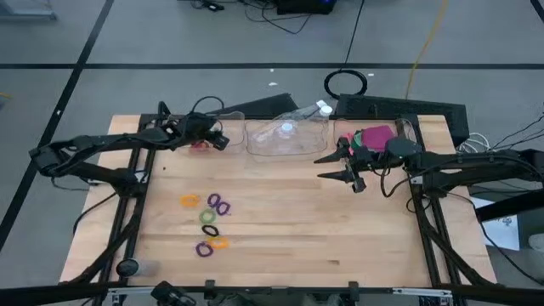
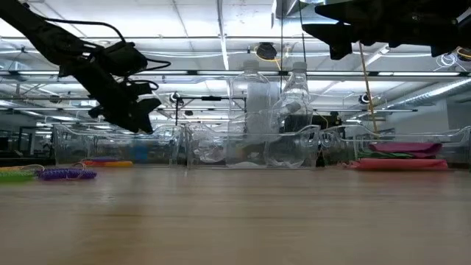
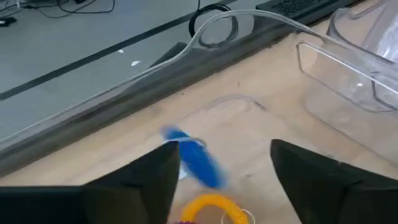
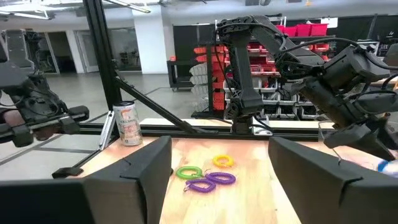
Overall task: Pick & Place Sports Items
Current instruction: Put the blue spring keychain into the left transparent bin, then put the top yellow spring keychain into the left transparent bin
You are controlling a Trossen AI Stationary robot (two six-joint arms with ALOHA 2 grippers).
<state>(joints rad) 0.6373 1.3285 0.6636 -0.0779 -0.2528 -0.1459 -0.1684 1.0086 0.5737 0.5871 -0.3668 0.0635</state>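
Currently, blue elastic ring (image 3: pixel 194 158): blurred in the left wrist view, between the left gripper's two dark fingers and nearer one of them; whether it touches that finger cannot be told; it sits over the floor of the clear plastic tray (image 3: pixel 261 22) at the bench's far-left part.
Orange elastic ring (image 3: pixel 214 207): lying in the same tray, just beside the blue one.
Left gripper (image 1: pixel 219 140): hanging over that tray near the far edge of the wooden bench (image 1: pixel 340 229); jaws parted, closed on nothing that can be made out.
Loose rings on the bench: an orange ring (image 1: pixel 189 201), a purple coil ring (image 1: pixel 218 204), a green ring (image 1: pixel 208 217), a dark ring (image 1: pixel 210 230), an orange-yellow ring (image 1: pixel 220 242) and another purple ring (image 1: pixel 202 249), clustered in the left-centre of the bench, well apart from both grippers.
Pink flat rectangular soft piece (image 1: pixel 376 136): in a clear tray at the far-right part of the bench, with a green flat piece (image 2: pixel 401 154) stacked among the layers there.
Right gripper (image 1: pixel 343 166): raised above the bench, near the pink piece's tray, jaws wide apart and empty.
Clear plastic bottles (image 1: pixel 293 127): standing in the middle clear tray by the far edge.
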